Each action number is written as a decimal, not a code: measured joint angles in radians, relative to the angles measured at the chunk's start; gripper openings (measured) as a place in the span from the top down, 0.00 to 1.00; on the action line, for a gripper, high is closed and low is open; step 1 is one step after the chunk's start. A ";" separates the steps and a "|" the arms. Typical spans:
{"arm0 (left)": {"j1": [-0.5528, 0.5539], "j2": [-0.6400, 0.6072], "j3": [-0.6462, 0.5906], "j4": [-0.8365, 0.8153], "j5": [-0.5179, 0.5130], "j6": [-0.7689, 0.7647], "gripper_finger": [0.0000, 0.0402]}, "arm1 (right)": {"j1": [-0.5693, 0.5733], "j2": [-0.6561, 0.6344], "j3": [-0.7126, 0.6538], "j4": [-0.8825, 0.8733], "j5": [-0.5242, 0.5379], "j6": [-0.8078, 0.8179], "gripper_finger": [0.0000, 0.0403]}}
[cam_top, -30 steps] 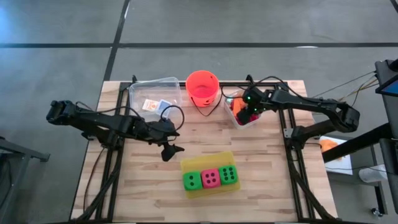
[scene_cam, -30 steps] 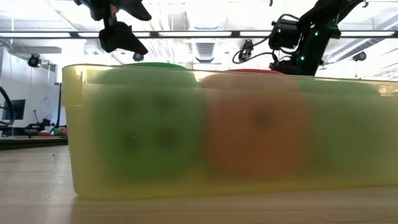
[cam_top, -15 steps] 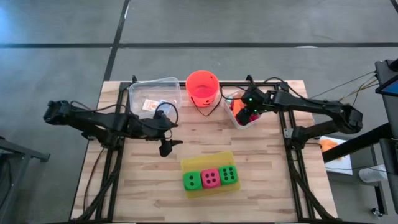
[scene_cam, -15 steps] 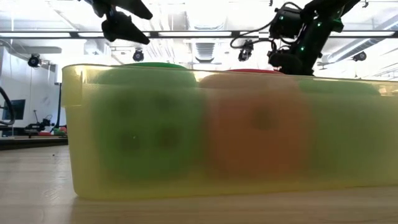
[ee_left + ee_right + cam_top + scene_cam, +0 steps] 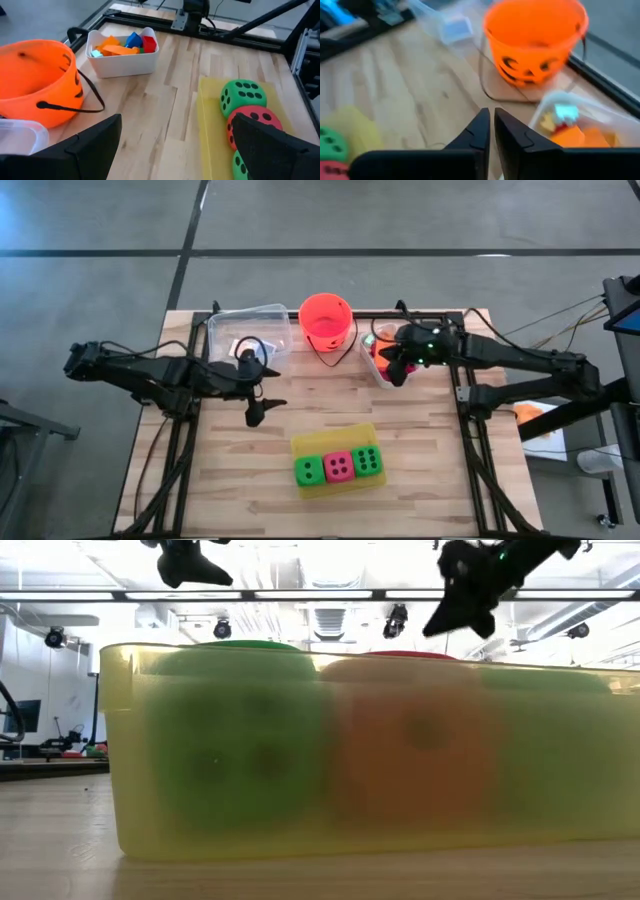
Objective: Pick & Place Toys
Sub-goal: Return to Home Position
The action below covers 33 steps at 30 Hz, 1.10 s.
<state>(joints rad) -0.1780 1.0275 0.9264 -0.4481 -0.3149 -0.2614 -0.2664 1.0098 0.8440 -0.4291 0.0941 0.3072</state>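
Note:
Two green dice (image 5: 309, 471) (image 5: 367, 460) and a pink die (image 5: 339, 466) rest in a row in the flat yellow tray (image 5: 330, 442) near the table's front. Small coloured bricks (image 5: 125, 42) fill a white bin (image 5: 383, 370) at the far right. My right gripper (image 5: 398, 377) hangs shut above the bin's near edge; the right wrist view (image 5: 491, 125) shows nothing between its fingers. My left gripper (image 5: 254, 415) hovers open over bare wood to the left of the tray, its fingers wide apart in the left wrist view (image 5: 175, 145).
The orange-red bucket (image 5: 325, 320) stands at the far middle, its loose handle lying on the wood. A clear tub (image 5: 248, 330) with small cards is at the far left. In the low view the yellow tray (image 5: 360, 750) fills the front. Bare wood lies between tray and bucket.
My right gripper has risen out of the white bin and swung a little toward the table's left, tipping closer to level. My left gripper has gone up and a little toward the table's left edge, rolling as it went. The dice and tray have kept still.

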 joint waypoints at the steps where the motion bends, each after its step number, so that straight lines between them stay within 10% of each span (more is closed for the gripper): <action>1: 0.000 0.000 0.000 0.003 0.000 -0.014 0.09 | 0.010 -0.018 0.000 0.011 -0.011 -0.015 0.95; 18: 0.005 -0.014 -0.020 0.251 0.122 -0.078 0.09 | 0.164 -0.340 -0.001 -0.093 -0.045 0.076 0.76; 26: 0.030 -0.095 -0.176 0.345 0.109 -0.086 0.09 | 0.165 -0.411 -0.043 -0.110 -0.297 0.090 0.66; 33: 0.032 -0.262 -0.386 0.506 0.113 -0.086 0.09 | 0.200 -0.514 -0.097 -0.025 -0.304 0.112 0.58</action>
<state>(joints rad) -0.1462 0.7655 0.5405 0.0579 -0.2024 -0.3470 -0.0665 0.4958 0.7467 -0.4544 -0.2100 0.4194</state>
